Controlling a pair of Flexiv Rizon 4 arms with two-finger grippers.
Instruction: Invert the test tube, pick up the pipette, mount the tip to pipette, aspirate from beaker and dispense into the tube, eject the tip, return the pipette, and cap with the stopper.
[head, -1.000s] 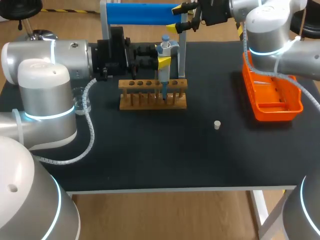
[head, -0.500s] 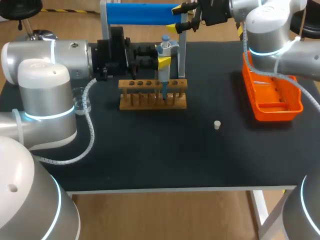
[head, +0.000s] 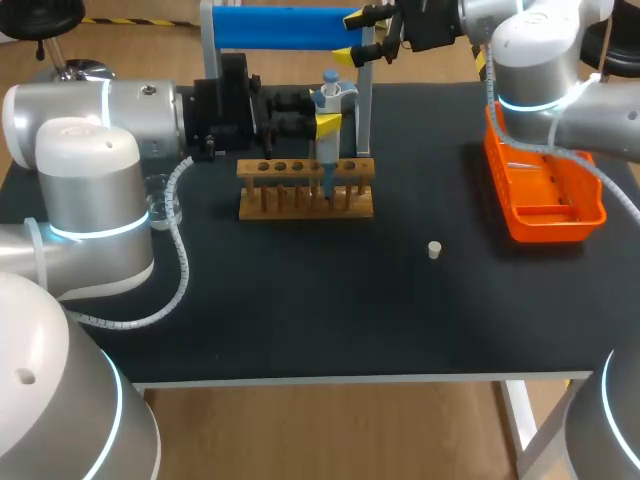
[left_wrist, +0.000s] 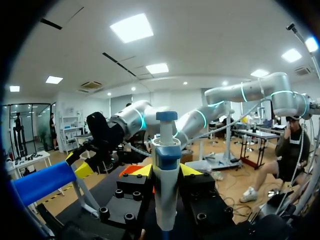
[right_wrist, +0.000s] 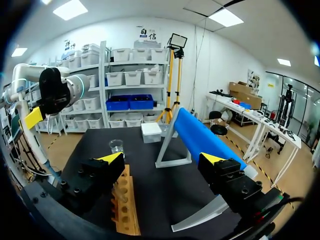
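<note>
While the left end effector (head: 328, 123) pinches the pipette (left_wrist: 165, 150) from both sides, its yellow tips pressed against the grey and blue body, the pipette stands upright right over the wooden rack (head: 305, 187); its thin lower end hangs clear of the rack's row of holes, towards the rack's right end; whether a tube sits there cannot be told from these views. The right end effector (right_wrist: 161, 158) hangs behind and above the rack's right end with its fingers spread wide and nothing between them, close to the blue bar stand (head: 280, 27), which rises behind the rack; a small white stopper (head: 434, 250) lies alone on the black worktop (head: 300, 300), in front of the rack and off to its right; an orange tray (head: 545, 195) sits well to the right of the rack; a clear beaker (right_wrist: 116, 145) stands off the rack's left end; no lettering on the pipette or the rack can be made out.
</note>
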